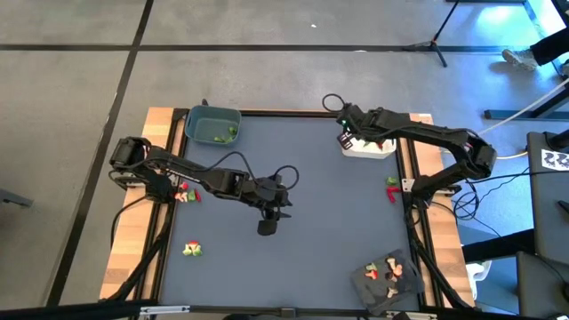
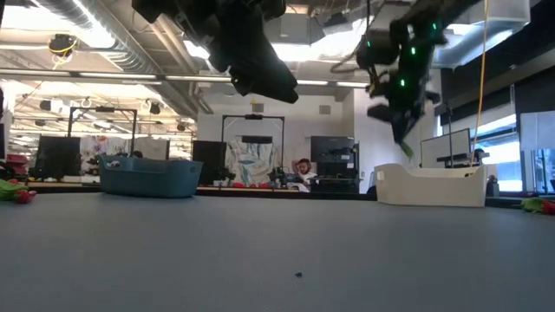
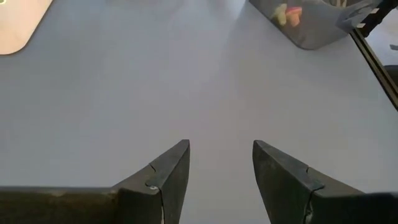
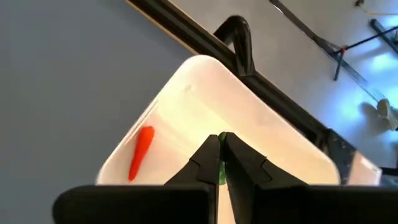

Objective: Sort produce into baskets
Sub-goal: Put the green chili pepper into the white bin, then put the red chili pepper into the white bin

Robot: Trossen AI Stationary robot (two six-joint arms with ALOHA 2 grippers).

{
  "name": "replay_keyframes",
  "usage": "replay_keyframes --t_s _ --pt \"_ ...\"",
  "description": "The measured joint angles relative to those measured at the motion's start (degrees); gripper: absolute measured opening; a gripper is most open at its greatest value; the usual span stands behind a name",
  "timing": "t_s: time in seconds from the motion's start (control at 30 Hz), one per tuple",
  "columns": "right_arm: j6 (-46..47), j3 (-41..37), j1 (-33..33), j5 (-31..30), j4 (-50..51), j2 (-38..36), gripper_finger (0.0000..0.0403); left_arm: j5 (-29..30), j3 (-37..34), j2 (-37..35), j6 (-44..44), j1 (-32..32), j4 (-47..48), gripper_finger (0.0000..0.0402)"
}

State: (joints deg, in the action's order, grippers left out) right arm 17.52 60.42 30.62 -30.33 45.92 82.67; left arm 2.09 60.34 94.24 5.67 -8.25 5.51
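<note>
- Over the white rounded-rectangular plastic tub (image 1: 372, 149) at the table's far right edge, the right gripper (image 4: 221, 163) hangs with its fingers pinched on a small green toy piece (image 4: 221, 169), only a sliver of which shows between the tips.
- Inside that tub lies one slim red toy chili pepper, near one wall and apart from the gripper.
- Judged from this, the step in hand is the drop: the piece should be let go only with the fingertips well inside the rim, low enough that it cannot bounce out.
- Opening the fingers squarely over the bare white floor, clear of the chili pepper, would keep it from skipping off.
- Mid-table, the left gripper (image 3: 219, 163) waits above the bare grey-blue mat (image 1: 329, 213), its fingers spread and holding nothing.
- More toy produce is left to sort: a cluster at the left edge (image 1: 185, 194), another near the front left (image 1: 192, 250), one by the right edge (image 1: 391, 187).
- Already holding pieces are the blue-grey tub (image 1: 213, 124) and the dark grey shallow tray (image 1: 366, 286).
</note>
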Motion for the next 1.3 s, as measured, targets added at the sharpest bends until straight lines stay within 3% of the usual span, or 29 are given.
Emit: replay_keyframes --t_s 0.27,0.47,0.6,0.73,1.1,1.3 --pt "0.15 -7.03 0.67 -0.33 -7.42 0.00 0.0032 0.02 0.00 0.00 -0.07 0.11 -0.19 0.0171" --pt "0.15 -6.99 0.56 -0.75 -7.38 0.00 0.0115 0.02 0.00 -0.02 0.03 0.11 -0.73 0.0171" --pt "0.15 -6.97 -0.94 3.24 -7.60 -0.44 0.0161 0.02 0.00 -0.02 0.24 0.09 -0.58 0.0171" --pt "0.17 -6.95 -6.64 4.00 -8.38 -2.71 0.0180 0.02 0.00 -0.04 -0.02 0.09 -0.12 0.0171" --pt "1.08 -6.92 -25.53 4.47 -14.64 -7.10 0.0184 0.02 0.02 -0.07 0.15 0.11 0.97 0.0171" --pt "-0.23 -6.92 -32.02 4.48 -28.08 -7.08 0.0184 0.07 1.40 -1.03 1.24 -0.10 14.48 0.0171"
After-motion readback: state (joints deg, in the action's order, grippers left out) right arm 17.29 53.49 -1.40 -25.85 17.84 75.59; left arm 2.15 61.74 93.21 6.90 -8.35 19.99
